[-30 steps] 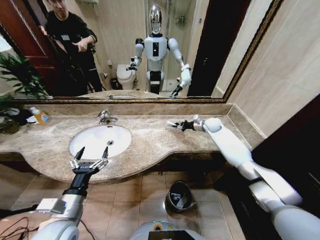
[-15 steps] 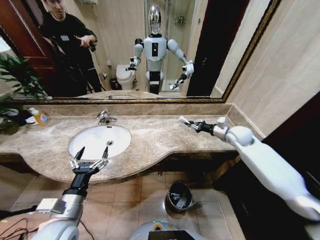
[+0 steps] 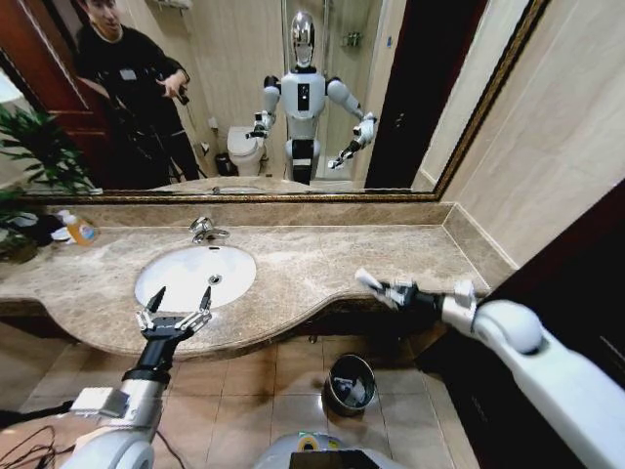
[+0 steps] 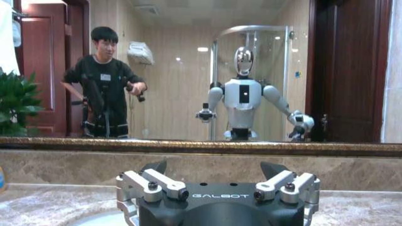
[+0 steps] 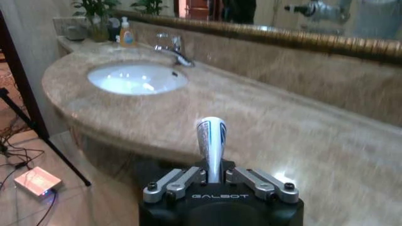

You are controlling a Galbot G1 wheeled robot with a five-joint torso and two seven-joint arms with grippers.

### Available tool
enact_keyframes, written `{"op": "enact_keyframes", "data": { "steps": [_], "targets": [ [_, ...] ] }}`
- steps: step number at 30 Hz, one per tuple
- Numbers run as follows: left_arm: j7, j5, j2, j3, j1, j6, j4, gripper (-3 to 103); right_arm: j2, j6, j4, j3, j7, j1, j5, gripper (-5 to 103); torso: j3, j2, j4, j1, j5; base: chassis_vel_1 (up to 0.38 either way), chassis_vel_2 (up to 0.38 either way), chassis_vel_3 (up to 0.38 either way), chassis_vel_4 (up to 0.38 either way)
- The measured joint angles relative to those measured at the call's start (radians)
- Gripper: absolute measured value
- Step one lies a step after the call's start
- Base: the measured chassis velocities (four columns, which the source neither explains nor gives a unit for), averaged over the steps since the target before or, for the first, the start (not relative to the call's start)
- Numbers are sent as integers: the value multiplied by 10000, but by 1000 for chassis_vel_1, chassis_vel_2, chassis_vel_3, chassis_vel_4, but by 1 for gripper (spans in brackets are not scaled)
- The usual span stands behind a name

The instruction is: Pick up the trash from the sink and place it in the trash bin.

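My right end effector grips a small white tube over the worktop's front edge, above the trash bin on the floor; drop not yet done. My left end effector hangs open at the sink's front rim. Sink looks cleared, hard to tell.

The floor around the trash bin lies bare, its mouth uncovered from above. The marble counter edge overhangs just behind it. The right gripper, clamped on a white tube, hangs beyond that edge, above the bin.
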Motion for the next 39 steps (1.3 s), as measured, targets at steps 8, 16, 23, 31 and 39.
{"op": "enact_keyframes", "data": {
  "steps": [8,16,23,31,39],
  "targets": [
    [0,0,0,0,0,0,0,100,2202,1336,-1609,231,-532,-904,-1843,12,0,0,0,1,-4,0,0,0,0],
    [0,0,0,0,0,0,0,100,4381,3091,-4537,-162,347,-703,-4023,12,1,-1,0,1,-3,0,0,0,0],
    [0,0,0,0,0,0,0,100,5502,3270,-5162,-1026,2615,-564,-4540,12,1,-1,-1,1,-3,0,0,0,0],
    [0,0,0,0,0,0,0,100,6621,3272,-6093,-1889,5301,47,-5103,12,2,-1,0,2,-7,0,0,0,0],
    [0,0,0,0,0,0,0,100,6734,3269,-6634,-1895,5175,198,-5456,14,2,-1,0,2,-3,0,0,0,0]
  ]
}}
